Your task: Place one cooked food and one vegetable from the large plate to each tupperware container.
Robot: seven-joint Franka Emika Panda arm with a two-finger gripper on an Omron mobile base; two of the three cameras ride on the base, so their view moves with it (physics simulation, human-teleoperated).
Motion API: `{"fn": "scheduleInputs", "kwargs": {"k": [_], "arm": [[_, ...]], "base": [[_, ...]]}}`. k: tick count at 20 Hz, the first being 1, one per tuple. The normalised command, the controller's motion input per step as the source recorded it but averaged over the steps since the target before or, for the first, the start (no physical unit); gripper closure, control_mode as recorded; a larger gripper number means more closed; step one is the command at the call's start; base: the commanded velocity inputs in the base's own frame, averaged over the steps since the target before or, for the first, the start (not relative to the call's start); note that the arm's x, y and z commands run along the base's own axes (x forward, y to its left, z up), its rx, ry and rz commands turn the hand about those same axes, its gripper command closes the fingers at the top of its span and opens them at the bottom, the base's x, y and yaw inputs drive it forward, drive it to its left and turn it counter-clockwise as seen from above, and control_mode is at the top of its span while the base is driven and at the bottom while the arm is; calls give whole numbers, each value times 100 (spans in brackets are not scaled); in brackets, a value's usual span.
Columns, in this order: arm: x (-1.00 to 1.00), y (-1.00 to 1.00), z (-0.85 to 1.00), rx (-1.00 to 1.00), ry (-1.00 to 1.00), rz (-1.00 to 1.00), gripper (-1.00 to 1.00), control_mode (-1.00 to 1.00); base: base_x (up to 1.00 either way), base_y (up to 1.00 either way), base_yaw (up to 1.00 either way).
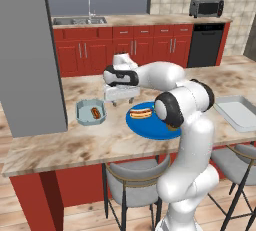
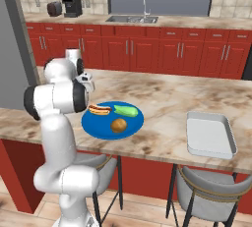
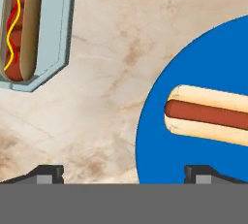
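Blue large plate (image 2: pixel 101 127) on the marble bench (image 1: pixel 75 140) held 1 plain hot dog (image 3: pixel 213 114), cucumber (image 2: pixel 126 110) and a round brown food, while open, empty jaws hovered between it and the small tupperware (image 1: pixel 83 116) already holding 1 hot dog, risking a duplicate pick.

Flat, even brightness everywhere, with no lamp I can pick out. Only faint soft shading sits under the blue plate (image 2: pixel 101 125) on the bench (image 2: pixel 162 98). No glare, no edge warping; outlines look coarse and slightly jagged.
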Motion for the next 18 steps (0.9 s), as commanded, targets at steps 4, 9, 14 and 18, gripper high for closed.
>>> {"fn": "scheduleInputs", "kwargs": {"k": [4,9,14,18], "arm": [[-100,-99,16,0,-7,-20,-100,-100],[-83,-100,21,0,0,-17,-100,-100],[-16,-91,45,-4,4,-11,-100,-100],[-2,-65,26,-9,4,-18,-100,-100]], "base": [[0,0,0],[0,0,0],[0,0,0],[0,0,0]]}}
